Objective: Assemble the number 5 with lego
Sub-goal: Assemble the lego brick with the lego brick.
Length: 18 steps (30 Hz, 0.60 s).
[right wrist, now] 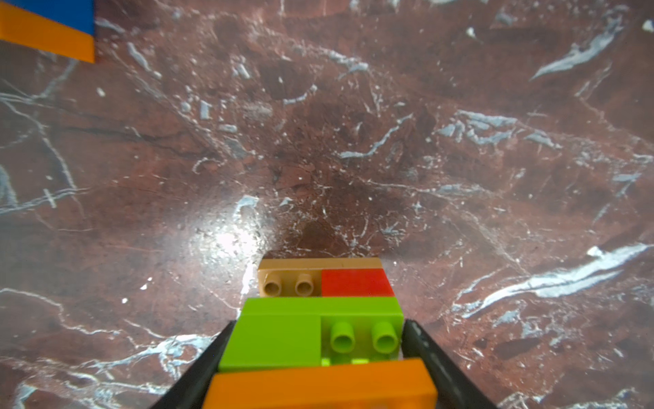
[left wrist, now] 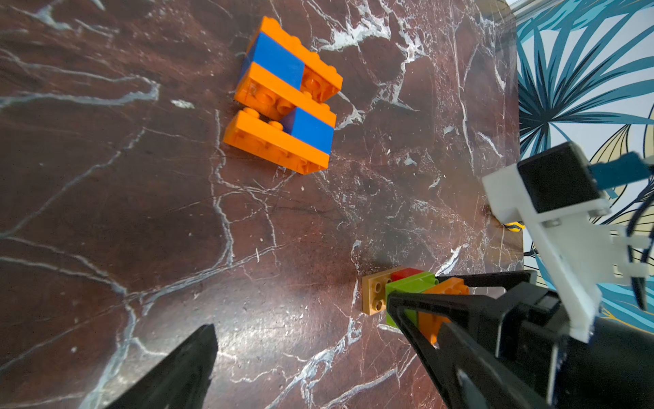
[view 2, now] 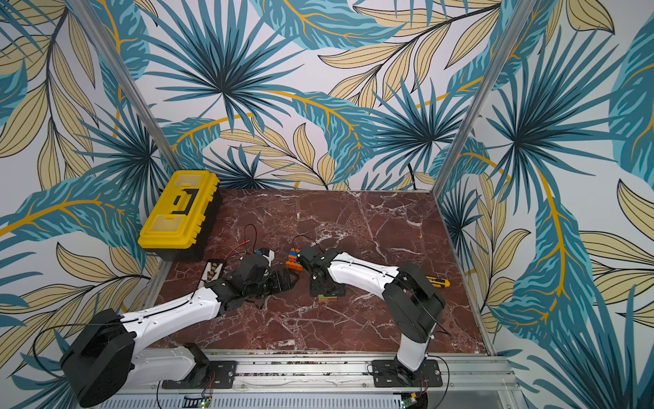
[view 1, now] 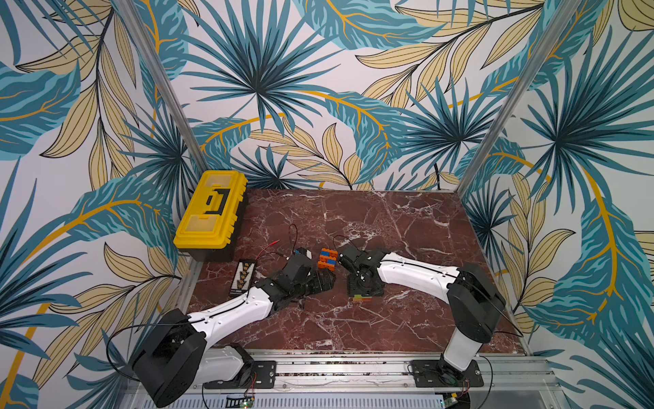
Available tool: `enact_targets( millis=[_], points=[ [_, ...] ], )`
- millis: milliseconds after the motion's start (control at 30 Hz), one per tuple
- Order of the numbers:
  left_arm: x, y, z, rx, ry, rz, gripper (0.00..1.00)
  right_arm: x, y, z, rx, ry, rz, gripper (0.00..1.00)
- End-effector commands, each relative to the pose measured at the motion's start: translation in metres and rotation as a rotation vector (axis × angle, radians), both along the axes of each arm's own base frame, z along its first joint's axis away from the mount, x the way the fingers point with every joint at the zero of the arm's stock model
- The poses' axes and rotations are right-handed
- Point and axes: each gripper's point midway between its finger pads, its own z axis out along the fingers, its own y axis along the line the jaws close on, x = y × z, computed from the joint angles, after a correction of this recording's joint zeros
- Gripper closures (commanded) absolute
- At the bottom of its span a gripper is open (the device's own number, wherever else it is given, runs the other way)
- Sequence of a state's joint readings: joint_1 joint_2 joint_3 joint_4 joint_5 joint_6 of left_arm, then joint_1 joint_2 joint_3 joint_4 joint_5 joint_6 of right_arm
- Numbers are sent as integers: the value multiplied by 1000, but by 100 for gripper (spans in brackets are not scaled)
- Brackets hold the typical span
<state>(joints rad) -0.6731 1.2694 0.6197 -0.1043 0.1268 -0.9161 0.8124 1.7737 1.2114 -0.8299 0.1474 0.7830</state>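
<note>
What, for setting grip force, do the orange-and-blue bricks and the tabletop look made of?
Orange-and-blue bricks: hard moulded plastic, glossy, judging by crisp studs and flat saturated colour. Tabletop: looks like polished red marble, with white veins and a glare patch; could be printed laminate.

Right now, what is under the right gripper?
A lego stack: tan, red, green, orange bricks, with the right gripper's fingers flanking it. In both top views the gripper covers all but one edge.

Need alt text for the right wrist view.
A small lego stack of tan, red, lime green and orange bricks lies on the red marble table between the right gripper's black jaws; whether they clamp it is unclear. An orange-and-blue lego piece shows at the edge.
</note>
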Motion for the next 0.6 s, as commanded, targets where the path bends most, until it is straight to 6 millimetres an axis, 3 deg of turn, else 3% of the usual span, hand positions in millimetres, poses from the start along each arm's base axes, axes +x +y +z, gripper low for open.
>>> enact_targets(
  millis=[0,200,400,567],
  points=[
    [2,-7,6,-25,-6,-22,0,-8,-7,-4,-37,40,10,24],
    [2,-16,6,-49,-3,-56,0,-5,-3,8,1,18,6,14],
    [1,-25,10,-60,-15,-88,1,-4,0,35,95,-55,-7,8],
    [-1,-40,14,-103,-21,-137,10,-2,-27,51,173,-145,-111,10]
  ],
)
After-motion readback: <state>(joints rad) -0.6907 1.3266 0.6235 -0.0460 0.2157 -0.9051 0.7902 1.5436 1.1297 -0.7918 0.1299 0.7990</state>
